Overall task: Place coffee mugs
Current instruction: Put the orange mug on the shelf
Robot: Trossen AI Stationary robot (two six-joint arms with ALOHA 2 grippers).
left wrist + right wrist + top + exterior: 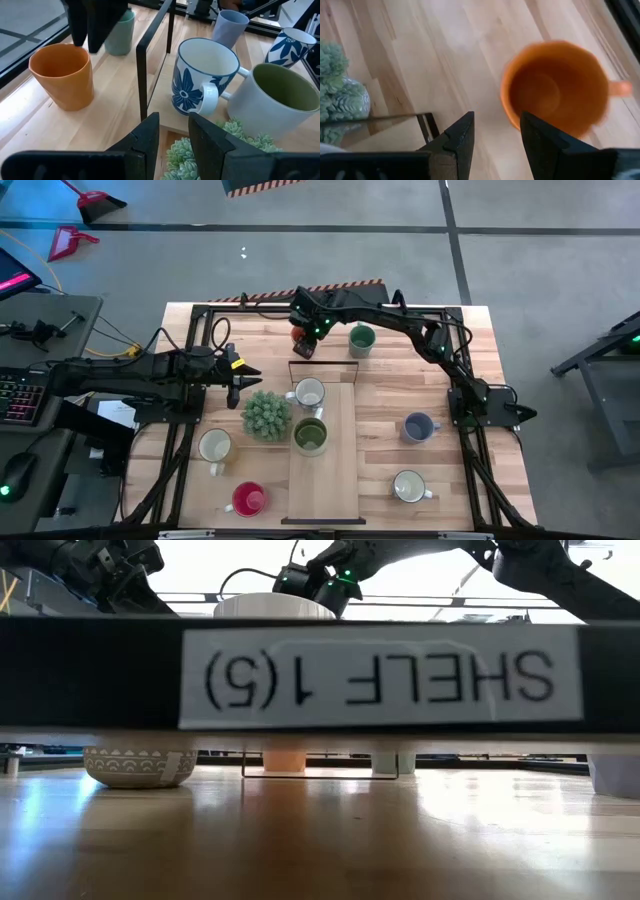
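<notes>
The orange mug stands upright on the table near its far edge, left of the teal green mug. My right gripper hovers open just over the orange mug, which lies off to one side of its fingers with its handle pointing away. My left gripper is open above the spiky plant, left of the shelf board. A blue-flowered white mug and an olive green mug stand on the board. A cream mug, red mug, blue-grey mug and white mug stand on the table.
A thin black wire frame stands at the board's far end, right beside the orange mug. A black rail with a shelf label runs across the low view. Bare wood lies between the board and the blue-grey mug.
</notes>
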